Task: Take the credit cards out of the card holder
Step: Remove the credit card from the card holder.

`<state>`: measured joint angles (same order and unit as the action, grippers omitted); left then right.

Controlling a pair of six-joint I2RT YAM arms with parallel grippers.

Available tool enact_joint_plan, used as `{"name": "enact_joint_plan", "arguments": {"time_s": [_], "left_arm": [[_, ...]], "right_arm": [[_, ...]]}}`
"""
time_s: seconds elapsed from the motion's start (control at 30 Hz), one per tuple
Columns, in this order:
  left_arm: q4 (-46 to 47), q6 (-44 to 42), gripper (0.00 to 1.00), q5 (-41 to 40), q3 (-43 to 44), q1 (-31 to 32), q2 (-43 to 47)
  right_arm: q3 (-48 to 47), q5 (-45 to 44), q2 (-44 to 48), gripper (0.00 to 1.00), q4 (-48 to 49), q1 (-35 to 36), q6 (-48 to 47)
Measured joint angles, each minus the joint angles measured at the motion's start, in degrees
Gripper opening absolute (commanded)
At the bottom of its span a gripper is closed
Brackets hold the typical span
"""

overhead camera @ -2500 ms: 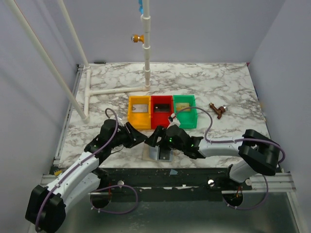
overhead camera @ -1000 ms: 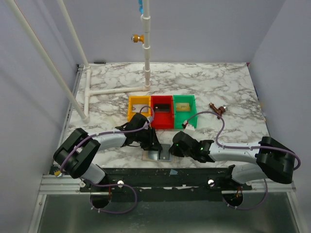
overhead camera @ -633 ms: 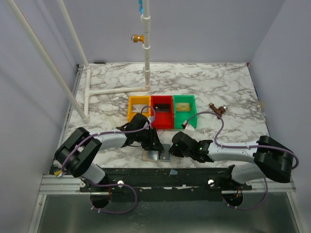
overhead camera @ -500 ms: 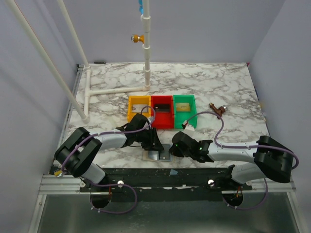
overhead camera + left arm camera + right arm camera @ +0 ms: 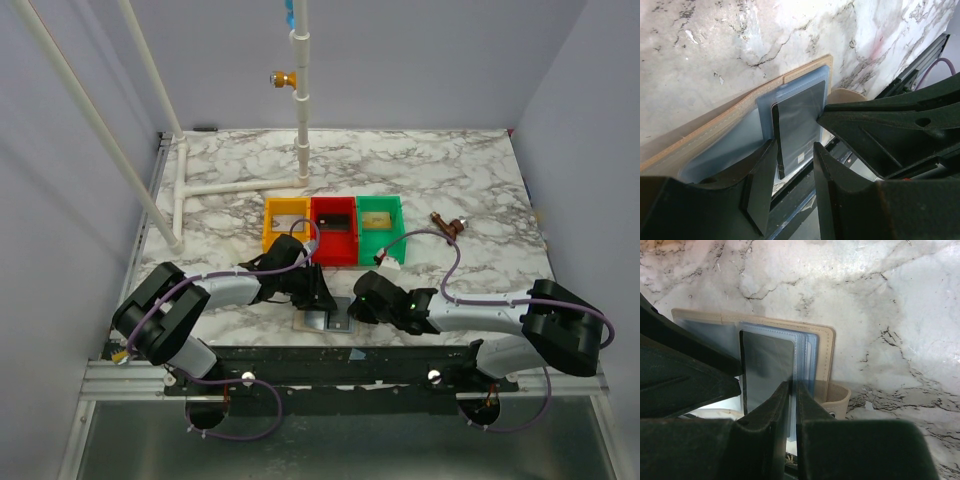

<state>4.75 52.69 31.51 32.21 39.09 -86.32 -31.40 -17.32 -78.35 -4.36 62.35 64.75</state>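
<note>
Three plastic trays: one yellow tray [image 5: 270,243], one red tray [image 5: 333,250], one green tray [image 5: 382,246].

Four cards: one grey card [image 5: 287,221] in the yellow tray, one black card [image 5: 335,222] in the red, one tan card [image 5: 376,219] in the green, and one dark card [image 5: 797,125] in the single card holder [image 5: 715,131]. Its clear sleeves overlap, so their number cannot be told.

Two arms, two hands: left hand [image 5: 794,150], right hand [image 5: 793,387].

One small brown object [image 5: 448,227] on the tabletop [image 5: 420,170].

White pipes: two slanted pipes [image 5: 90,130], one upright pole [image 5: 301,100], one flat T-piece [image 5: 230,187]. One brass-coloured fitting [image 5: 283,78].

Robot lab — PVC frame [image 5: 301,120], marble-print table [image 5: 430,170].
</note>
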Motion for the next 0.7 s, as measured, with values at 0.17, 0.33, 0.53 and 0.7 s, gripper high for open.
{"name": "enact_joint_plan", "arguments": {"time_s": [0.17,0.33,0.53,0.7], "left_arm": [[-0.04,-0.22,0.38,-0.04,-0.11,0.00,0.04],[-0.09,-0.57,0.40,-0.17,-0.39,0.00,0.15],[-0.20,-0.63,0.40,-0.44,-1.01,-0.02,0.20],[0.11,-0.61,0.40,-0.39,-1.27,-0.02,0.57]], "right_arm": [[0.00,-0.04,0.00,0.11,0.00,0.00,0.20],[0.00,-0.04,-0.02,0.10,0.00,0.00,0.24],[0.00,-0.04,-0.31,0.10,0.44,0.00,0.66],[0.00,-0.04,-0.42,0.10,0.63,0.00,0.85]]}}
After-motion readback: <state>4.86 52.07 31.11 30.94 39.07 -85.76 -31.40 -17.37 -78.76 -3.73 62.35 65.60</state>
